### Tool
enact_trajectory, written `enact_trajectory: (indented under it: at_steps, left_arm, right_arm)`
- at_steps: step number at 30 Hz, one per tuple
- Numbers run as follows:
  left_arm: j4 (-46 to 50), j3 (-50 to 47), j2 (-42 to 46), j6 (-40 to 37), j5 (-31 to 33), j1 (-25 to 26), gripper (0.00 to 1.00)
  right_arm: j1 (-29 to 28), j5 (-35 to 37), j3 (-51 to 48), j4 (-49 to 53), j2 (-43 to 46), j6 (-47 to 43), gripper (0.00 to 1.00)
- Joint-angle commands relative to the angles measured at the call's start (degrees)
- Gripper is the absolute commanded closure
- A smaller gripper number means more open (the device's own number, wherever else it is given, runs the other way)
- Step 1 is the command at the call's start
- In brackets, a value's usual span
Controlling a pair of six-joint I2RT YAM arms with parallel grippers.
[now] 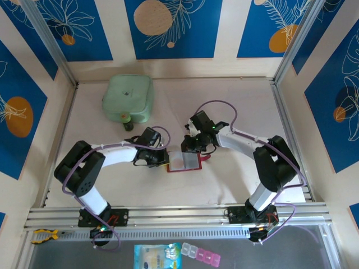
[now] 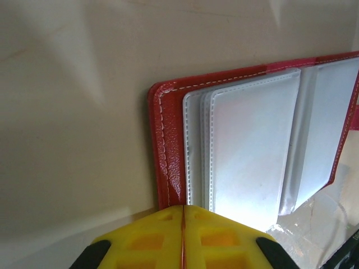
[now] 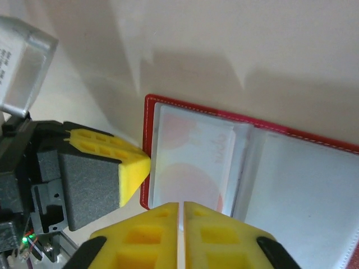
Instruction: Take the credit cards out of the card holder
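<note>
The holder [image 1: 184, 163] lies open and flat in the middle of the table [image 1: 235, 101], between the two arms, with the red cover down and the pale sleeves [image 2: 247, 145] facing up. The left gripper [image 2: 183, 208] is closed at the holder's left rim. Its yellow pads meet, and a thin red line shows in the seam, so it pinches the red cover there. The right gripper [image 3: 180, 206] stands at the far edge of the left sleeve with its pads almost together. I cannot tell if something thin is between them. In the right wrist view, a pale card [image 3: 188, 162] with red round spots sits inside this sleeve, under the clear layer. The yellow finger of the left gripper touches the rim just beside it, so the two grippers are at neighbouring edges. In the left wrist view the sleeves shine white, and what they hold I cannot tell.

A mint-green case [image 1: 128, 99] lies at the far left of the table, well apart from the holder. Past the near rail are a yellow clamp [image 1: 44, 234], a packet [image 1: 157, 256] and a pastel pill box [image 1: 201, 255].
</note>
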State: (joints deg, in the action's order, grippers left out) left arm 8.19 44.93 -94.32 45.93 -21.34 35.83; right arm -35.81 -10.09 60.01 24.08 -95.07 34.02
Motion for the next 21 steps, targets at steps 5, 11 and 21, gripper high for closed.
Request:
enact_trajectory:
  at_steps: [5,11,21]
  left_arm:
    - [2.58,0.42,-1.19,-1.9,2.4,-0.38,0.9]
    - [2.52,0.4,-0.84,-1.81,2.24,-0.4,0.9]
    - [2.89,0.07,-1.36,-2.08,2.45,-0.38,0.9]
  right_arm:
    - [-1.27,-5.09,0.81,-0.48,-3.34,4.15,0.74]
    - [-1.7,-8.16,-0.06,-3.44,-5.67,6.36,0.73]
    - [-2.54,-9.38,0.79,-4.92,-9.03,7.62,0.74]
